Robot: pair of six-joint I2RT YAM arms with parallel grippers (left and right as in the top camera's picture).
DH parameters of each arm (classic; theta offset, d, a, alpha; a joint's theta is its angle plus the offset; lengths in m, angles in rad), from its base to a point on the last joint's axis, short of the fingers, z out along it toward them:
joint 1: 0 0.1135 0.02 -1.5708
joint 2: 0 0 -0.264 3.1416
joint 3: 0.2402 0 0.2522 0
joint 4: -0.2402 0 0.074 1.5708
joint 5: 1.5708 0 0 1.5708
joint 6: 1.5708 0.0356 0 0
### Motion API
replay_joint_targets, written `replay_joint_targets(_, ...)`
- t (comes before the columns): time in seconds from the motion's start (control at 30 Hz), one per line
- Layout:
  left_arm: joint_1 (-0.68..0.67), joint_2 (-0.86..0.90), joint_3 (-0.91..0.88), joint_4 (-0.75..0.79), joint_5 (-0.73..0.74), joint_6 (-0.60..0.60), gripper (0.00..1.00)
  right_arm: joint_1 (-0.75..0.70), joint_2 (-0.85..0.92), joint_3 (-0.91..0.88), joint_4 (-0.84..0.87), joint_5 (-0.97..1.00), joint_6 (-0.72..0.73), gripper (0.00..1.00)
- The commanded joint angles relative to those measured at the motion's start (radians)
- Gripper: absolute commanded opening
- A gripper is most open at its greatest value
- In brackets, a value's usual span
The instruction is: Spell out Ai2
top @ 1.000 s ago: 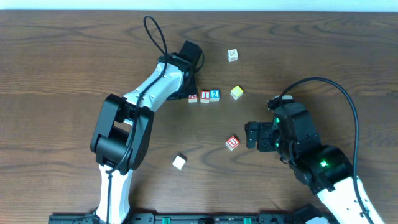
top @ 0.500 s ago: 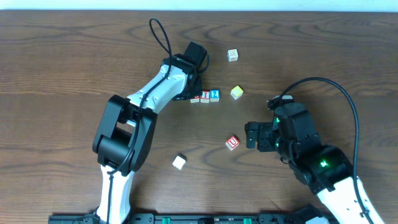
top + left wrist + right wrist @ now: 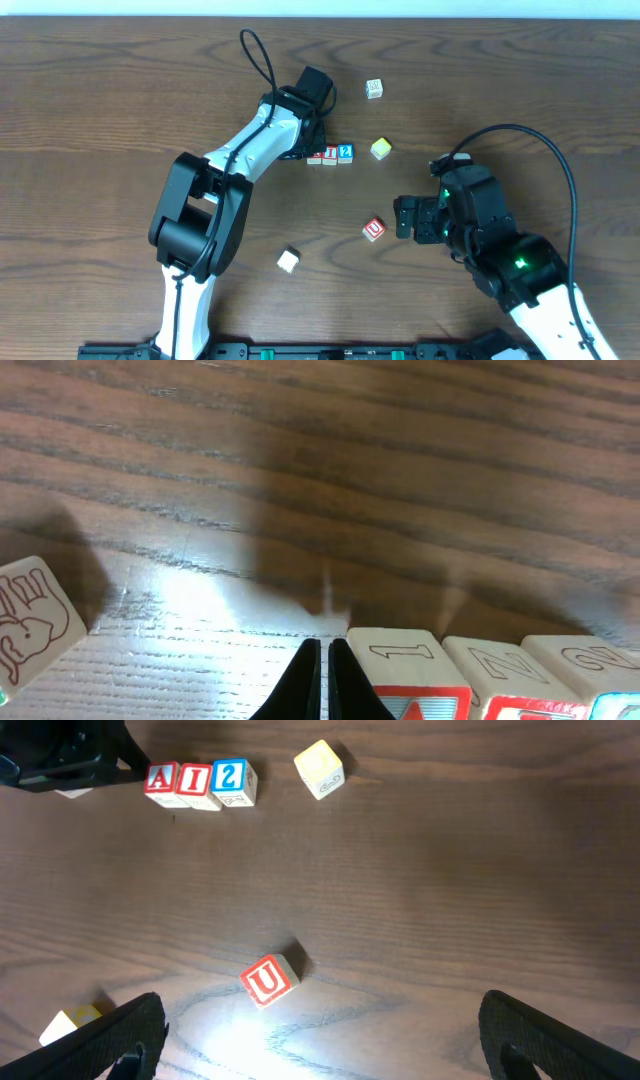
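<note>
Three letter blocks stand in a touching row: a red A block (image 3: 314,156), a red I block (image 3: 329,155) and a blue 2 block (image 3: 345,153). In the right wrist view they show as A (image 3: 162,781), I (image 3: 196,780) and 2 (image 3: 232,778). My left gripper (image 3: 322,682) is shut and empty, its tips on the table against the left side of the A block (image 3: 405,670). My right gripper (image 3: 405,217) is wide open and empty, just right of a red U block (image 3: 373,230).
A yellow block (image 3: 380,149) lies right of the row. A pale block (image 3: 374,89) sits further back. Another pale block (image 3: 288,261) lies near the front. A block with an elephant drawing (image 3: 30,622) is left of my left gripper.
Between the earliest frame and now, my left gripper slid a little to the right, pushing the A block up against the I block. The right arm has not moved.
</note>
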Motion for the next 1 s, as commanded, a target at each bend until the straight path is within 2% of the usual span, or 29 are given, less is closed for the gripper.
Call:
replay_joint_targets(0.0,0.001,0.013,-0.003,0.000,0.010,-0.004,0.06,-0.012,-0.002,0.000,0.002,0.003,0.009,0.99)
replay_joint_targets(0.77,0.001,0.013,-0.003,0.000,0.016,0.002,0.06,-0.012,-0.002,0.000,0.002,0.003,0.009,0.99)
replay_joint_targets(0.97,0.008,0.012,-0.002,-0.018,-0.038,0.023,0.06,-0.012,-0.002,0.000,0.002,0.003,0.009,0.99)
